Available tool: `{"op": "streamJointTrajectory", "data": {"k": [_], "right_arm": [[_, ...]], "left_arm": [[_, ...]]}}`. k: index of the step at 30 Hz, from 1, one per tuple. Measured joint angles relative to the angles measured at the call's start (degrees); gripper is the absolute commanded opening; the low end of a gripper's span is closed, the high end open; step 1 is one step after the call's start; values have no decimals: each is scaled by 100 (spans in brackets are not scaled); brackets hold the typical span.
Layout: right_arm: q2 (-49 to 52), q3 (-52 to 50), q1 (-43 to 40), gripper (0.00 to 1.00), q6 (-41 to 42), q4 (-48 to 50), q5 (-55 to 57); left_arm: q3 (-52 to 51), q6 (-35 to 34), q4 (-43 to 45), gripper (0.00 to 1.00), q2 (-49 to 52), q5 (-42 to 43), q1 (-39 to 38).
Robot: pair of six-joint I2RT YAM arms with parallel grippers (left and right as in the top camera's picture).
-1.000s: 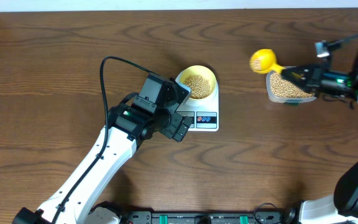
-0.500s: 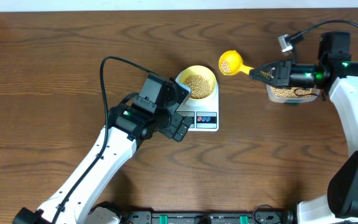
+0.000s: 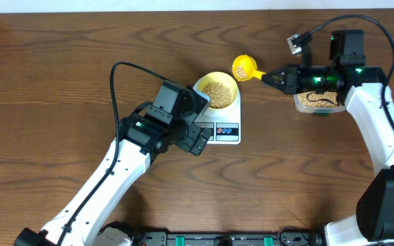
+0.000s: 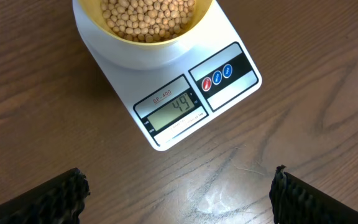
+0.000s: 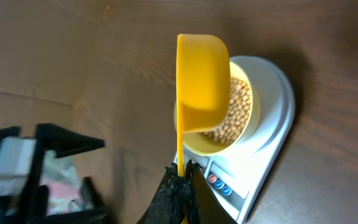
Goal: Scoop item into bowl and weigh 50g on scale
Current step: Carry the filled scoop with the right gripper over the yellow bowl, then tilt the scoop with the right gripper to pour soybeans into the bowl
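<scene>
Scoop (image 3: 242, 67) and scale (image 4: 232, 43) look smooth plastic, table (image 3: 60, 75) matt wood.

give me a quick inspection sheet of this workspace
surface: brown wood-grain table
job's things: pale yellow bowl of soybeans on white scale, display reads 49; yellow scoop held near bowl rim; clear container with more beans
clutter: nothing seen
grippers: left gripper open, fingers empty, near scale; right gripper shut on scoop handle
cables: black cable looping over left arm; another above right arm
surroundings: white strip beyond far table edge
</scene>
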Motion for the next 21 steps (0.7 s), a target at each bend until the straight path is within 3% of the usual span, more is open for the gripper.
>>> {"op": "streamJointTrajectory", "data": {"k": [8, 21], "right_arm": [[0, 0, 374, 1, -140, 278, 382], [0, 0, 691, 1, -1390, 295, 754]], "left_arm": [[0, 0, 0, 96, 0, 0, 0], [0, 0, 0, 96, 0, 0, 0]]}}
